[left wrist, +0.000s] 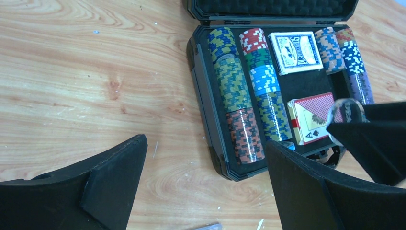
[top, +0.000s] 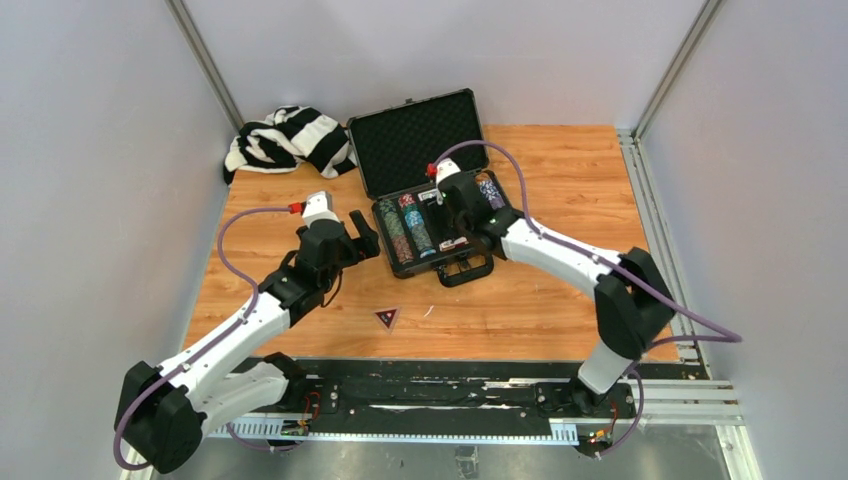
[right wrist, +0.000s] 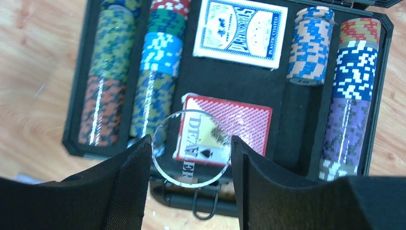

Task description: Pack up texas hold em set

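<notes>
Overhead, the open black case lies on the counter, just ahead of both arms. The left pincer hangs spread just off the case's left wall. The right pincer sits over the tray, its grip hidden from this angle. A striped cloth lies well beyond the left pincer.

From the left wrist, the fingers stand wide apart and empty. The chip stacks lie ahead and to the right, beside a blue-backed deck.

From the right wrist, the pincer pinches a clear disc lettered DEALER, with a red-backed deck showing through and behind it.
</notes>
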`<state>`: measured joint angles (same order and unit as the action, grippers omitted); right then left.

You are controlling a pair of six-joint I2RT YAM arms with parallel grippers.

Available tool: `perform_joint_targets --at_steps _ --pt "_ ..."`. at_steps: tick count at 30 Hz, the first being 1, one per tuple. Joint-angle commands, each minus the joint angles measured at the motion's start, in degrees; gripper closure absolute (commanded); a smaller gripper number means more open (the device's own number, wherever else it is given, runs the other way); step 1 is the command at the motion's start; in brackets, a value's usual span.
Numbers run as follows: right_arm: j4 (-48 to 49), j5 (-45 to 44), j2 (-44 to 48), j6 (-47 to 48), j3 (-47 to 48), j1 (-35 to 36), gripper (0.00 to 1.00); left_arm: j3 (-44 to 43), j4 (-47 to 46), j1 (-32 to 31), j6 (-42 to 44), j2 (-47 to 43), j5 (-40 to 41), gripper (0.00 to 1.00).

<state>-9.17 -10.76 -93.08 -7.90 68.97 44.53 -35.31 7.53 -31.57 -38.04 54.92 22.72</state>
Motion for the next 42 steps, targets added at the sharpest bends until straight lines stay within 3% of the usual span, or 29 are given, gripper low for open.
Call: perform_joint_targets --at_steps 1,6,10,14,20,24,28,30,33,42 --pt "-1.3 4.0 -6.5 1.3 5.6 -4.5 0.50 -2.0 0.7 0.4 2.2 0.2 2.1 0.02" --pt "-2.4 4.2 -12.1 2.5 9.4 -5.8 0.47 -2.9 1.4 0.5 3.1 1.3 2.6 0.02" --pt "-3.4 5.1 -11.9 3.2 9.7 -5.8 0.29 -2.8 0.9 0.6 3.2 1.6 2.6 0.02" --pt "-2.2 6.0 -4.2 3.9 6.6 -5.3 0.21 -3.0 1.0 0.6 3.1 1.9 2.3 0.02" --pt "-2.4 10.7 4.5 3.6 1.0 -2.9 0.21 -3.8 1.8 0.6 3.4 0.1 2.8 0.02" --pt "-1.6 10.4 5.9 1.9 -4.1 3.6 0.21 -5.0 3.8 0.8 3.8 -1.3 3.0 0.02" --pt "1.0 6.9 3.0 -0.3 -6.3 12.2 0.20 -5.2 5.0 1.9 3.7 -3.2 2.0 0.02" --pt "0.7 6.4 0.2 -1.3 -5.4 15.5 0.19 -4.6 4.2 4.2 2.6 -3.7 -2.9 0.02" --pt "0.7 6.3 -2.4 -2.3 -4.4 18.3 0.19 -3.5 3.6 9.0 0.1 -3.4 -10.1 0.02" --pt "0.3 4.3 -10.8 -3.9 -0.2 23.6 0.18 1.1 3.8 12.9 -0.7 -7.0 -12.0 0.02"
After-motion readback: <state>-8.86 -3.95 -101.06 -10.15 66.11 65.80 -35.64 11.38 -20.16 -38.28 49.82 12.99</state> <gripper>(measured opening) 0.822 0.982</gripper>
